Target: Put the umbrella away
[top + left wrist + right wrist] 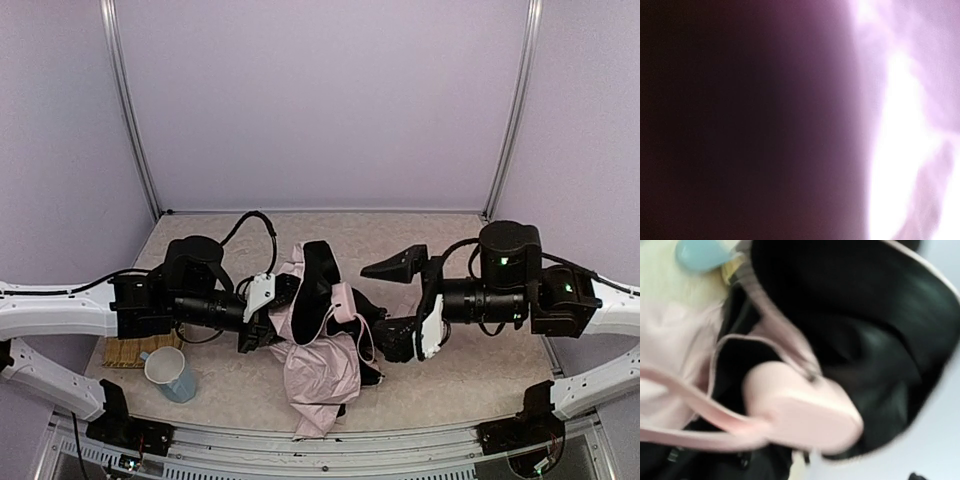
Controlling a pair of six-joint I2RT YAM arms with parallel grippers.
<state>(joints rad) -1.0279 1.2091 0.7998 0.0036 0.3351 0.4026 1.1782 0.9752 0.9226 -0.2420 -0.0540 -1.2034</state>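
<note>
The biggest thing here is the umbrella, at your left gripper. It is a half-collapsed bundle of pink cloth and black lining over the middle of the bench, with 1 flap trailing down to the near edge. As far as you can judge from above, its long axis runs from the far side toward the near edge, so it is crosswise between your 2 arms.

The left gripper [268, 312] is the nearer one. Its tips are buried in the cloth on the umbrella's left side. You cannot tell whether it grips anything, because cloth hides the fingers from above and its wrist camera shows only a dark and pink blur.

The right gripper [378, 303] sits just beside the umbrella's right side. Its jaws are spread wide and hold nothing, and they point left at the bundle.

A pale blue mug [170, 372] stands near the near-left corner, touching or just beside a woven mat [130, 352].

Smallest is the pink handle [805, 415]. The right wrist view shows it with its strap close in front of that gripper, against the black lining. A grab with that arm would probably go straight ahead to the left.
</note>
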